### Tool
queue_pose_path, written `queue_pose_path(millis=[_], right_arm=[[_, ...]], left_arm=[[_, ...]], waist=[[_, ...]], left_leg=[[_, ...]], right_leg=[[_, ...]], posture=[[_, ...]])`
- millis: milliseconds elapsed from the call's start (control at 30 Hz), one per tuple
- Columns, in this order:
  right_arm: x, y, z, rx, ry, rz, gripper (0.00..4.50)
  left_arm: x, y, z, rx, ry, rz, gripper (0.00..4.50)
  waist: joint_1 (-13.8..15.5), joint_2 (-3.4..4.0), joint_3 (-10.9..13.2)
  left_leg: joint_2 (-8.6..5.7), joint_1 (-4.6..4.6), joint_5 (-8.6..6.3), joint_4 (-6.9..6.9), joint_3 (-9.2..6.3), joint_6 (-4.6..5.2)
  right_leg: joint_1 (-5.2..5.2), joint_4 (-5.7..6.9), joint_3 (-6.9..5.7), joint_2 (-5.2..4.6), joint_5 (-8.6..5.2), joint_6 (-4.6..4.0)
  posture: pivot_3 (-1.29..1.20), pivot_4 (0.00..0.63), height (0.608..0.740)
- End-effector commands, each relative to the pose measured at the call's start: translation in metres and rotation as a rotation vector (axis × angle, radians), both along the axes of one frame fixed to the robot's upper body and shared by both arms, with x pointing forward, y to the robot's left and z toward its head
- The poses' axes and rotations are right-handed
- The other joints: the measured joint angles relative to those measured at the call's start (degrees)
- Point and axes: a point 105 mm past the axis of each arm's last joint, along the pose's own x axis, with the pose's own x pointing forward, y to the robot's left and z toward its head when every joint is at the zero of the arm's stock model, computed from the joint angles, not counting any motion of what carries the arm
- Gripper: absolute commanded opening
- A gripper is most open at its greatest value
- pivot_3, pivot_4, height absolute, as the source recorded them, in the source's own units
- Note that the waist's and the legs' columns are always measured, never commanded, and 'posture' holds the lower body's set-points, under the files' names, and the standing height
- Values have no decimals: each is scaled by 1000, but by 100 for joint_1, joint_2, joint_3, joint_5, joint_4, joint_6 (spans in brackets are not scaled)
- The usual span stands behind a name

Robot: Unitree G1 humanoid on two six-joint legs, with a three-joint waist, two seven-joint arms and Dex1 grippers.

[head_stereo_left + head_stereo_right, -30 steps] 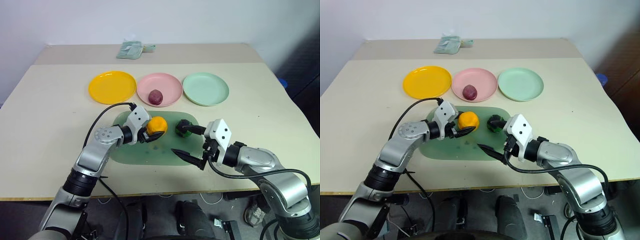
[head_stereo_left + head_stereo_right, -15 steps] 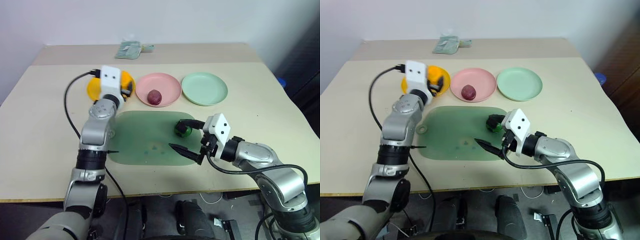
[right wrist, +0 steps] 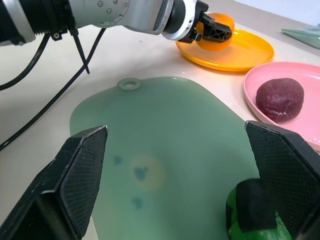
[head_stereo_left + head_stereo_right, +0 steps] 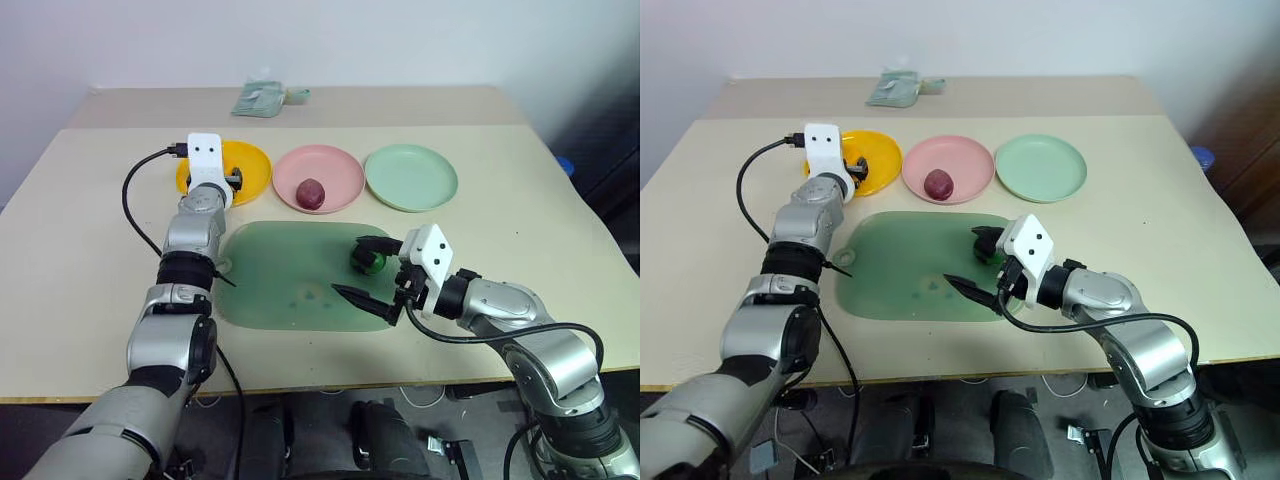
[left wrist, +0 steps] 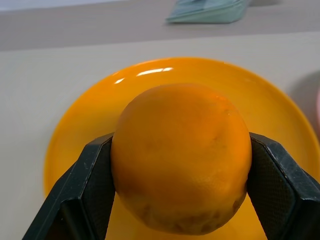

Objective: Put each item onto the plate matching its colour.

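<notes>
Orange-yellow lump (image 5: 181,163) in left gripper (image 5: 182,190) jaws above yellow-orange plate (image 5: 80,135)

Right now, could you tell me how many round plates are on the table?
3, in a row beyond the green board: the yellow plate at the robot's left, the pink plate in the middle, and the mint green plate at the right.

Landmark: we place everything from the cutting board (image 4: 300,275), which lies on the table (image 4: 90,230).
Plates: we see three in a row behind the board: left plate (image 4: 255,170), middle plate (image 4: 335,170), right plate (image 4: 412,178).
Maroon lump (image 4: 312,192): on the middle plate.
Orange lump (image 5: 181,157): over the left plate.
Green lump (image 4: 368,261): on the board's right part.
Folded packet (image 4: 262,99): far behind the board.
</notes>
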Motion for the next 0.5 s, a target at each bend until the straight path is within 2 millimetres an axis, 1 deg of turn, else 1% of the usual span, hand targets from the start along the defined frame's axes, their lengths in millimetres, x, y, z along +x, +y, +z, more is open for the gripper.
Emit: queue_pose_path(millis=[33, 67, 200, 300, 400, 467, 500], right_arm=[[-3, 3, 10, 21, -52, 4, 4500], [-3, 2, 11, 20, -52, 3, 4500], [-1, 0, 10, 17, -54, -18, 4500], [6, -5, 12, 25, -66, -67, 4500], [8, -6, 13, 31, -71, -83, 4500], [13, -12, 14, 40, -74, -122, 4500], [16, -14, 14, 37, -74, -139, 4500]], left_arm=[[4, -3, 19, -36, -63, -26, 4073], [5, -4, 20, -47, -69, -33, 4441], [4, -2, 28, -15, -110, -26, 4441], [-3, -1, 46, -22, -228, -54, 4441], [-11, -4, 52, -31, -289, -98, 4441], [-35, -30, 53, -24, -362, -317, 4441], [-49, -43, 49, -16, -370, -426, 4441]], waist=[[1, 0, 0], [4, 0, 0], [12, 0, 0], [12, 0, 0], [12, 0, 0], [-21, 5, -3], [-40, 7, -4]], left_leg=[[0, 0, 0, 0, 0, 0], [0, 0, 0, 0, 0, 0], [0, -1, 0, 0, 0, 0], [0, -2, 0, 0, 0, 0], [2, -1, 0, 0, 1, -1], [2, 0, 0, -1, 2, -1], [5, 4, 0, -3, 6, -1]], right_leg=[[0, 0, 0, 0, 0, 0], [0, 0, 0, 0, 0, 0], [0, 0, 0, 0, 0, 0], [0, -1, 0, -1, 1, 1], [0, 0, 1, -2, 1, 1], [0, 0, 1, -2, 1, 1], [0, 0, 4, -4, 1, 1]], posture=[[0, 150, 740], [0, 150, 740], [0, 150, 740], [0, 150, 740], [0, 150, 740], [0, 150, 740], [0, 150, 740]])
